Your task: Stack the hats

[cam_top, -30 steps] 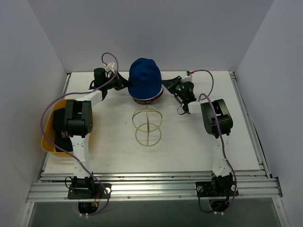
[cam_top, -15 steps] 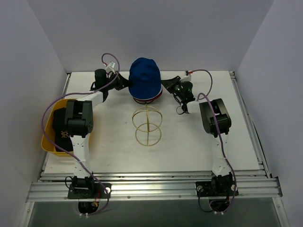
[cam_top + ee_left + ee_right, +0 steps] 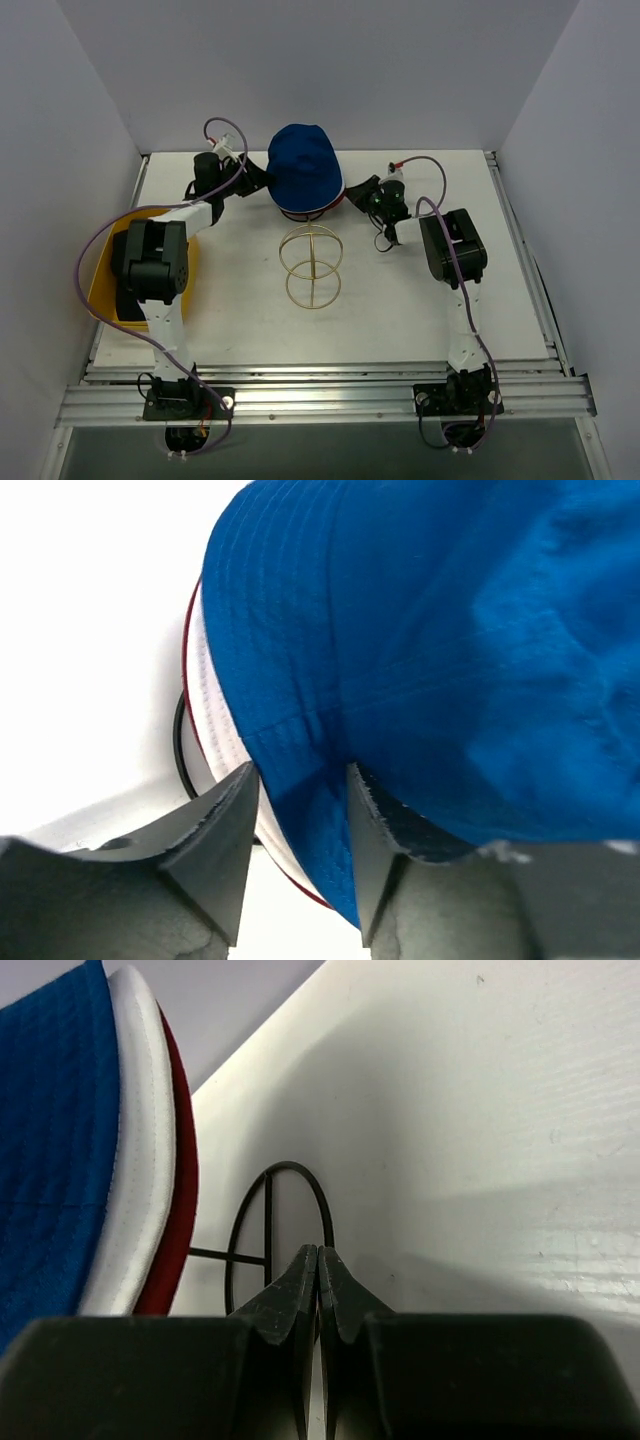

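On the white table (image 3: 420, 300), at upper centre, the blue fabric hat (image 3: 305, 168) tops the white bucket hat (image 3: 140, 1160) and the dark red bucket hat (image 3: 181, 1190). Below them stands a gold wire sphere frame (image 3: 311, 266). The left gripper (image 3: 300, 775) has its jaws spread around the blue brim. The right gripper (image 3: 318, 1252) has its jaws pressed together at a black wire ring (image 3: 285, 1165).

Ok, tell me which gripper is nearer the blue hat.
Left. The left gripper straddles the brim of the blue hat; the right gripper sits shut to its right, apart.
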Robot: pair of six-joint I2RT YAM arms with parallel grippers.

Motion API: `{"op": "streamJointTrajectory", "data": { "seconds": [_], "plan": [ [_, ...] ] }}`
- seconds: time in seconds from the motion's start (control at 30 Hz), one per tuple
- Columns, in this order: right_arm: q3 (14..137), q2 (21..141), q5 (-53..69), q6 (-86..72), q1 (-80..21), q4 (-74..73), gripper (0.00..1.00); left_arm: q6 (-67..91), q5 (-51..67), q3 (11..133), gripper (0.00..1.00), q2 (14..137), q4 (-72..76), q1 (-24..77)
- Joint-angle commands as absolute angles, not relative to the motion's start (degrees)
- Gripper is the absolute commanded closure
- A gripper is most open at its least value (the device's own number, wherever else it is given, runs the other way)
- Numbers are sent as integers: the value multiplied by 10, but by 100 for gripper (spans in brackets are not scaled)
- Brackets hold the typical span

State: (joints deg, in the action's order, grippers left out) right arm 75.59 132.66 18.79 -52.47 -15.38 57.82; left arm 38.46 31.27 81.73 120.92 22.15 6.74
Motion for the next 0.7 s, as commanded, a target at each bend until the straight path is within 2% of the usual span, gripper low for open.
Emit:
{"op": "streamJointTrajectory", "data": {
  "seconds": [0.0,0.07,0.23,0.43,0.67],
  "plan": [
    [737,1296,195,-512,-149,606,100,369,297,817,50,1163,223,67],
    [733,1276,188,-504,-145,587,100,365,296,824,44,1159,205,67],
    [716,1205,140,-462,-134,509,100,358,276,817,44,1136,192,67],
    [736,1150,127,-419,-139,460,100,338,147,803,44,1095,115,68],
    [800,1172,152,-413,-160,459,100,348,209,813,46,1107,143,83]
  ]
}}
